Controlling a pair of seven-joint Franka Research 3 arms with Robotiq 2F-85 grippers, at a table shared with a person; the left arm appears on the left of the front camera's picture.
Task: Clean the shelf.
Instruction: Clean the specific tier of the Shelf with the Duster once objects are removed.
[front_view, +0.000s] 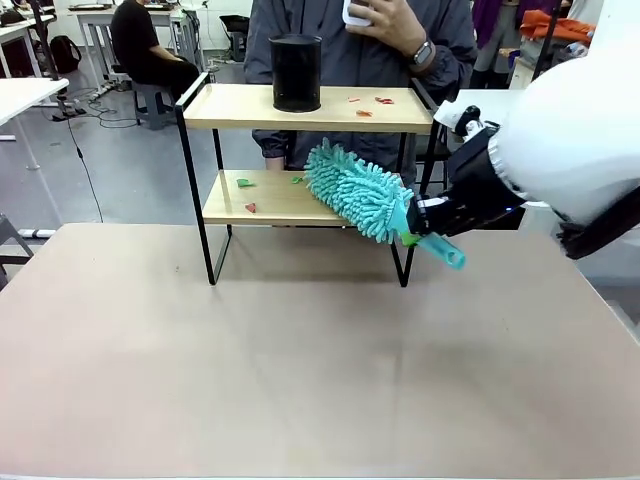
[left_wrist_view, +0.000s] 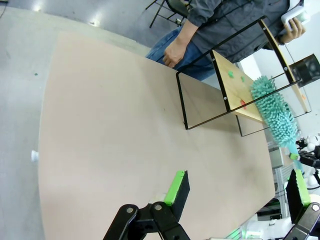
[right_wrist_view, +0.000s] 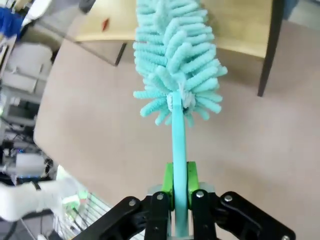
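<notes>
Currently right end effector (right_wrist_view: 179, 182) clamps fluffy teal duster (front_view: 360, 190), head on lower board of two-tier wooden black-framed shelf (front_view: 240, 105), far tabletop (front_view: 300, 380); left end effector (left_wrist_view: 237, 180) wide open, empty. Risk: hard sweep shifts shelf.

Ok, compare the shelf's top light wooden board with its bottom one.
The top board carries a black cylindrical container; the bottom board has none. The fluffy teal duster reaches over the bottom board, not the top board. Both are light wood with small coloured scraps.
</notes>
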